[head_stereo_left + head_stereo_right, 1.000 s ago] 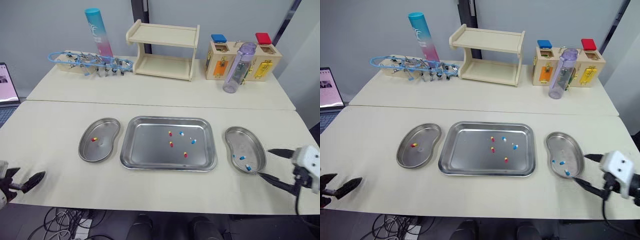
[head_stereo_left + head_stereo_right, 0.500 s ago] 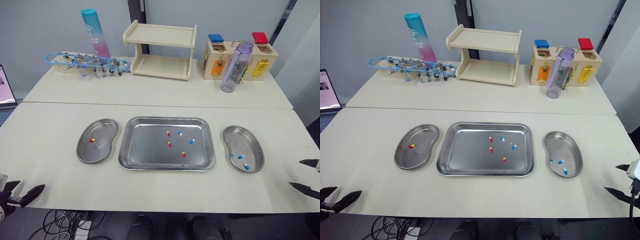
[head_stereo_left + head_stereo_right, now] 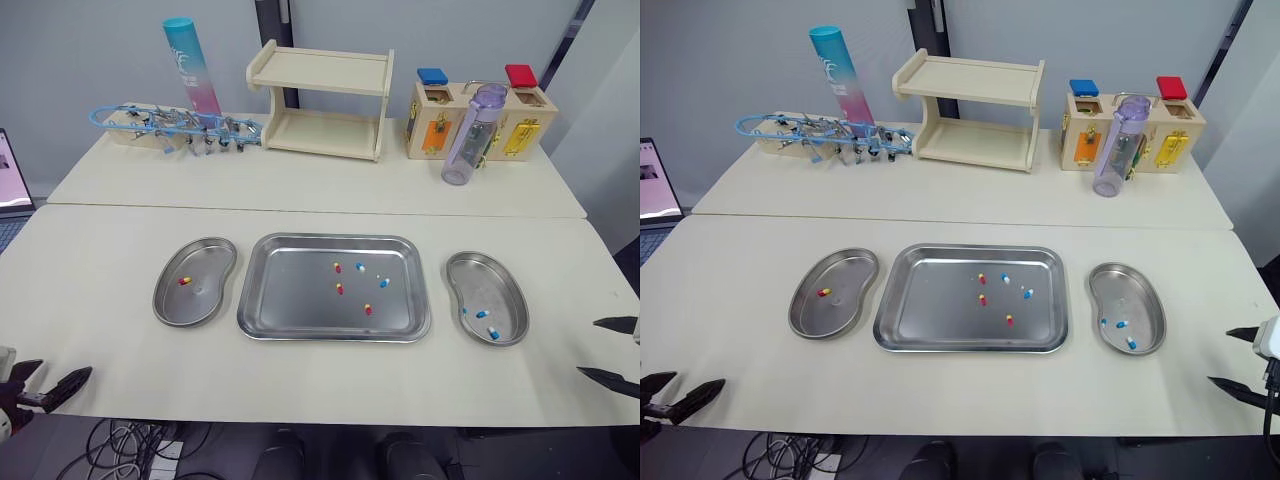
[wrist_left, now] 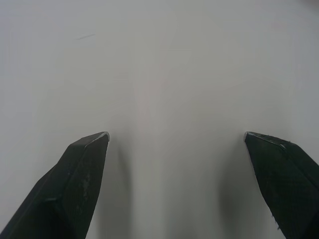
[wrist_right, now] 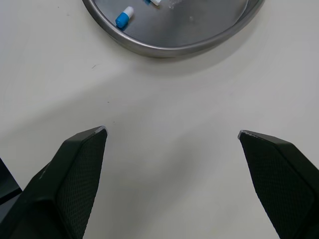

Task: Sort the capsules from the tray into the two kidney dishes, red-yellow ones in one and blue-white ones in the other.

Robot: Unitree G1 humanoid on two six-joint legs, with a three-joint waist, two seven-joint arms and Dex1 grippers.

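I find both tools idle at the near table edge, well short of the tray (image 3: 290,300). The left gripper (image 3: 64,368) hangs near the table's near-left corner, fingers spread over the bare tabletop (image 3: 300,385) and holding nothing. The right gripper (image 3: 588,346) sits off the right kidney dish's near-right side, likewise spread and empty, and its wrist view shows the rim of the right kidney dish (image 3: 480,280) just ahead. The tray lies between the two dishes. The right one stands just beside it with a narrow gap. The left one is so close that I cannot tell whether the rims touch. In the tray I count five capsules in a loose cluster right of its middle: three red-yellow capsules (image 3: 340,288) and two blue-white capsules (image 3: 384,283). The left kidney dish (image 3: 212,262), on the tray's left, holds a single delivered red-yellow capsule (image 3: 184,280). The right kidney dish holds two delivered blue-white capsules (image 3: 481,314), plus a third blue speck I cannot confirm. As far as I can see, no colour is misplaced. My assessment is that sorting is under way but well short of complete: more capsules lie in the tray than in the dishes, and red-yellow is the larger backlog. Neither arm is committed to a pick. Beyond the tray, on the rear table, stand a wooden shelf (image 3: 320,100), a tall tube (image 3: 190,65), a rack of blue-handled instruments (image 3: 175,125), a purple bottle (image 3: 465,135) and a wooden lock box (image 3: 520,120). None of these bears on the task.
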